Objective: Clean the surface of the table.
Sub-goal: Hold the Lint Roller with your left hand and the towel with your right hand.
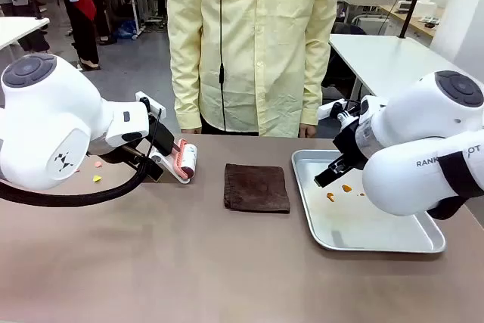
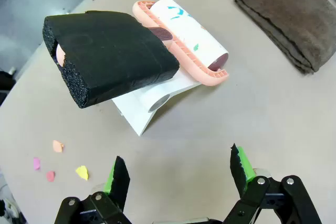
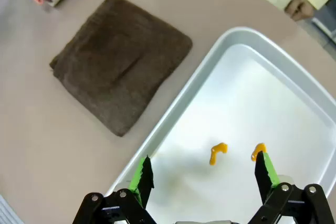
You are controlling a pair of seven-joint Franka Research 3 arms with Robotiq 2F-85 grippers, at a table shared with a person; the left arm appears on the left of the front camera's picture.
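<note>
Left of the folded dark brown cloth [image 1: 257,187], the left end effector [image 2: 178,170] is hovering released above the taupe-brown surface [image 1: 189,262]. It should be centring over the black foam handle [image 2: 110,56] of the pink-framed lint roller [image 2: 194,35] before clenching. The right end effector [image 3: 203,171] is hanging released over the silver tray [image 3: 247,98].

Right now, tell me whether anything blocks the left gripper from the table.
Nothing visible directly between them: the open left gripper hangs over bare table. The lint roller lies just ahead, paper scraps to one side.
</note>
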